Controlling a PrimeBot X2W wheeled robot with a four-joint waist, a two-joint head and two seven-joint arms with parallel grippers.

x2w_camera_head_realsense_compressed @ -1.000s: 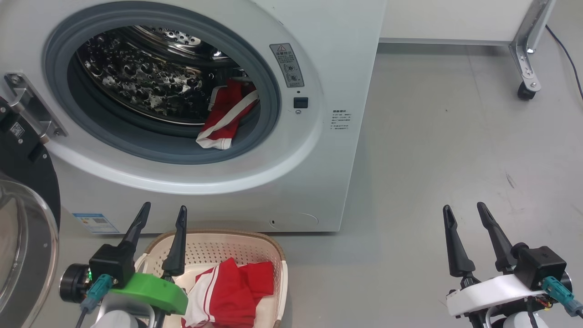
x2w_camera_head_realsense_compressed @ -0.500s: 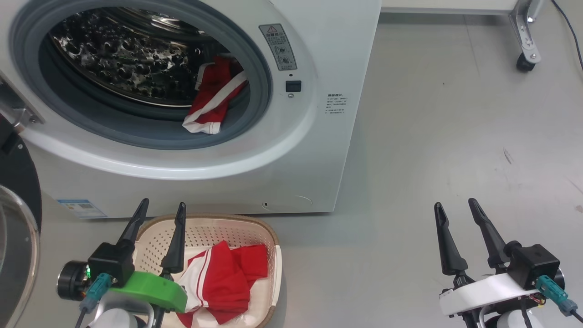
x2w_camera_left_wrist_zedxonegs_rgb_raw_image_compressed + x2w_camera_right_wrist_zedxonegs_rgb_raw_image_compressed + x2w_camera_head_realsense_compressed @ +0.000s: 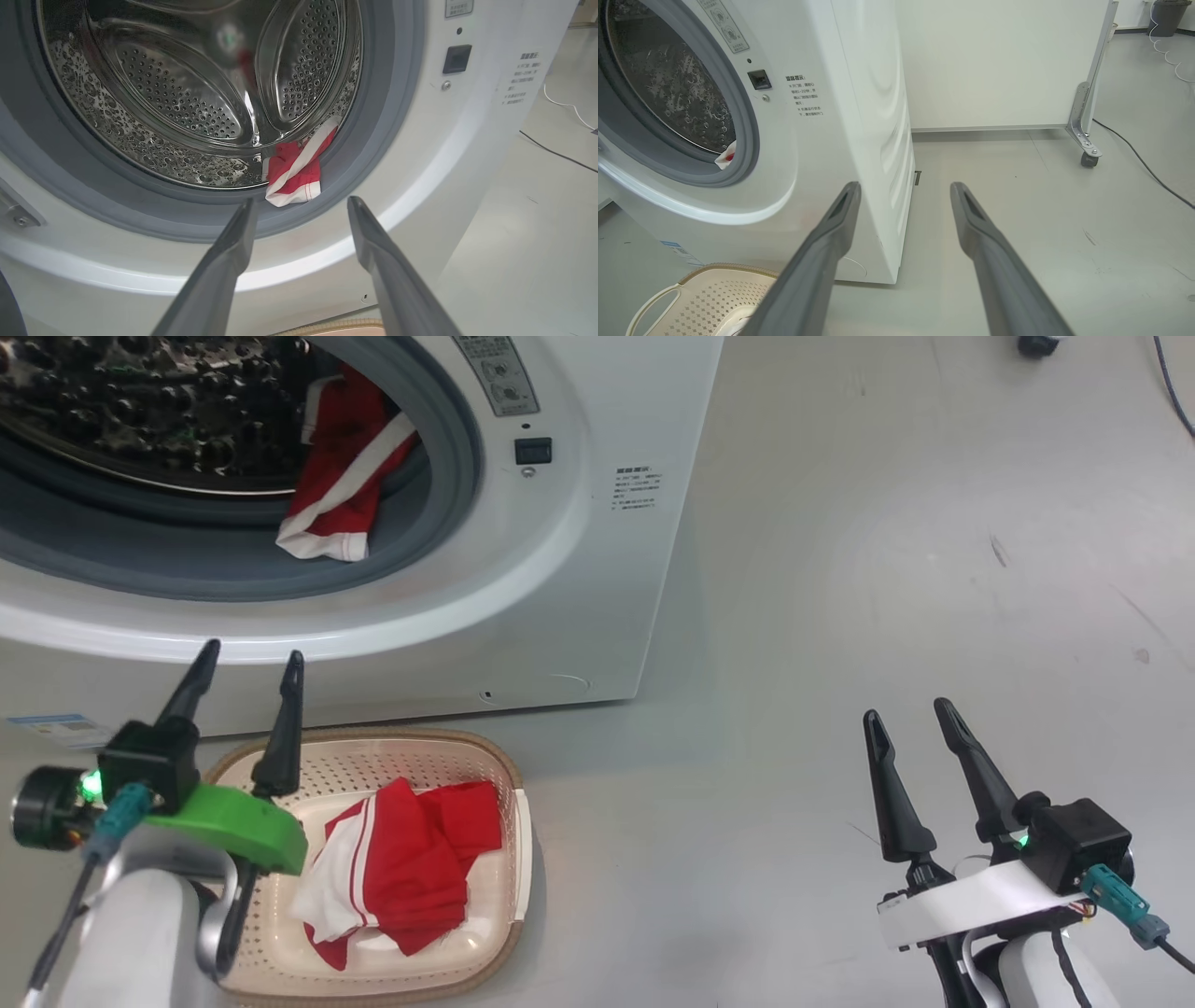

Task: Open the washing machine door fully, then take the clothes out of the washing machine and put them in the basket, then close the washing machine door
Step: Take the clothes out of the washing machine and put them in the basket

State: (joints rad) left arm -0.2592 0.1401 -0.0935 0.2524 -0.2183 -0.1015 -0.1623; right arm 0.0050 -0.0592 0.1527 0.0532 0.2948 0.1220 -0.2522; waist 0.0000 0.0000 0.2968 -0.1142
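Left tool (image 3: 254, 650) and right tool (image 3: 906, 708) spread apart, empty; washing machine (image 3: 597, 579) warning sticker (image 3: 495, 373) text unreadable.

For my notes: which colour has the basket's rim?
Brown, on the cream basket; head view shows it best.

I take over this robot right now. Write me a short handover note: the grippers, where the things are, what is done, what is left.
Grippers: the left gripper is open and empty, pointing at the machine's mouth. The right gripper is open and empty over the grey floor.
Things: the big white front-loading washing machine has its mouth open. One red white-striped garment hangs over its grey rubber ring.
Done: another red garment lies in the cream perforated plastic basket.
Left: move the drum garment to the basket, then close the round door.
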